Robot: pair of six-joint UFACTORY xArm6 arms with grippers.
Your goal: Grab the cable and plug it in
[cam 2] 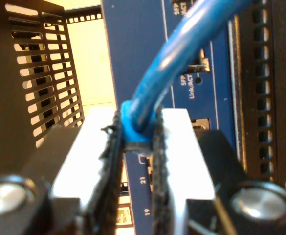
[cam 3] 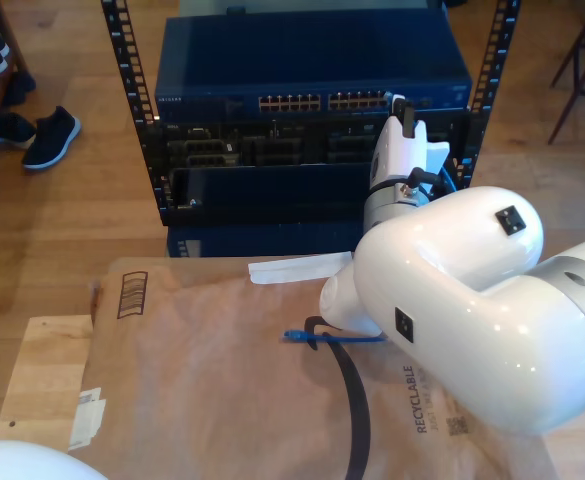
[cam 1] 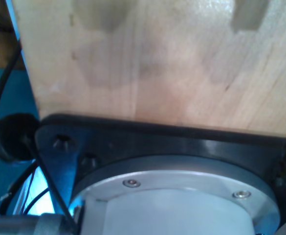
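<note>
My second gripper [cam 2: 138,142] was clamped on the cable [cam 2: 182,58] just behind its plug — apparently to steer it into the switch [cam 2: 133,49]; my first gripper's state could not be told.

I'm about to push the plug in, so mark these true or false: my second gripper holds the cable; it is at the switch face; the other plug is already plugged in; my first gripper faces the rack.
1. My second gripper is shut on the blue cable. True.
2. It is at the blue switch face. True.
3. The cable's other plug is plugged in. False: it lies on the brown paper.
4. My first wrist view faces the rack. False: it faces a wooden surface.
</note>
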